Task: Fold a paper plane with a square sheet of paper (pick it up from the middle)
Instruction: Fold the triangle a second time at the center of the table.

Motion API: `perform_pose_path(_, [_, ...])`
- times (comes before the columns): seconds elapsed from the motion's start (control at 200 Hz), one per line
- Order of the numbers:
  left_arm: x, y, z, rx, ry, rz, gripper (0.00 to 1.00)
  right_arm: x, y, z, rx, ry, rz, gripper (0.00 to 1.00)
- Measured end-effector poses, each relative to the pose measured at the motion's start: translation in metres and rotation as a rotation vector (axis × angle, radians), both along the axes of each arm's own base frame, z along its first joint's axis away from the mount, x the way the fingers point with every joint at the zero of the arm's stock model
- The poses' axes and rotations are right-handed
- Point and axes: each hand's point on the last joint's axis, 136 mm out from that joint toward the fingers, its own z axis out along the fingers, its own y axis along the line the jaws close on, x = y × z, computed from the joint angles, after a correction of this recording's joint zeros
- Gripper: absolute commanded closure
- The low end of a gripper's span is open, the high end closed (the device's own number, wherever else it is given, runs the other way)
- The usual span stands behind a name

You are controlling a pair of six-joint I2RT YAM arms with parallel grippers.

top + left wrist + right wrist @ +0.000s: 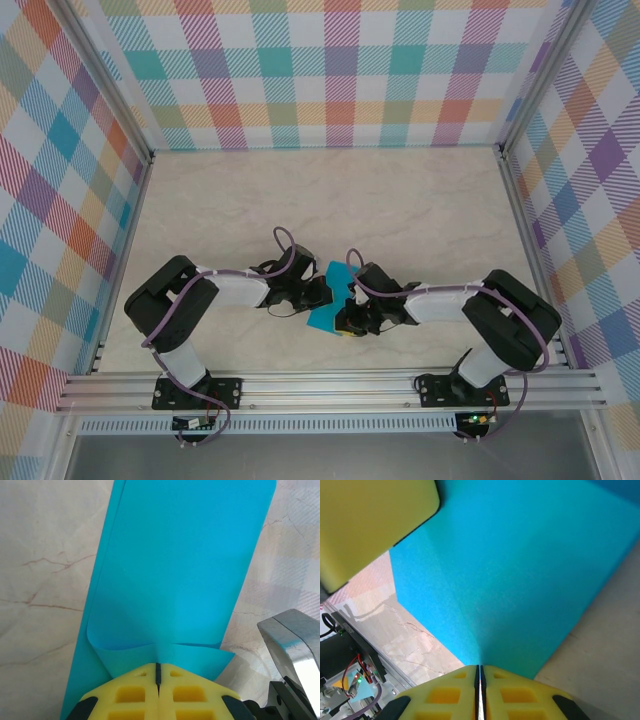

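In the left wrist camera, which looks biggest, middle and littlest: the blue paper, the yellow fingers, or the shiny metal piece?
1. blue paper, by far the largest.
2. yellow fingers, pinching it.
3. shiny metal piece.
The last two are cut off by the picture's edge and sit near the camera, so their order is unsure.

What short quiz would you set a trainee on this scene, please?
1. True or false: the left gripper is shut on the square sheet of paper.
2. Seen from above, where on the table is the sheet? A. Between the two grippers, towards the near edge. B. Against the far wall. C. Lying flat by the left wall.
3. Short answer: the right gripper doesn't yet pinch the sheet; what colour are its fingers?
Key: 1 true; 2 A; 3 yellow.
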Motion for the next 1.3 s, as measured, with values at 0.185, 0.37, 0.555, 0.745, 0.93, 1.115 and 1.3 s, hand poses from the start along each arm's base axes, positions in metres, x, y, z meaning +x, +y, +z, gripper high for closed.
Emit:
perform_pose_path(0.185, [0.0,0.0,0.0,0.0,0.0,0.0,0.99,-0.01,-0.007,0.005,-0.011,0.007,0.017,0.82])
perform_pose_path(0.37, [0.0,0.0,0.0,0.0,0.0,0.0,1.0,-0.015,-0.014,0.001,-0.051,0.021,0.026,0.85])
perform_pose_path(0.555, [0.0,0.0,0.0,0.0,0.0,0.0,1.0,-0.015,-0.021,0.007,-0.07,0.006,0.012,0.82])
perform_pose_path(0.745, [0.0,0.0,0.0,0.0,0.0,-0.001,1.0,0.004,-0.008,0.045,-0.008,-0.097,-0.012,0.82])
perform_pose_path(0.93, [0.0,0.0,0.0,0.0,0.0,0.0,1.0,0.021,0.011,0.049,0.017,-0.114,-0.019,0.88])
perform_pose_path(1.115, [0.0,0.0,0.0,0.0,0.0,-0.001,0.99,0.017,0.008,0.012,-0.041,-0.039,-0.037,0.89])
perform_pose_path(1.3, [-0.001,0.0,0.001,-0.001,0.0,-0.001,0.95,0.012,0.002,-0.002,-0.056,-0.008,-0.054,0.92])
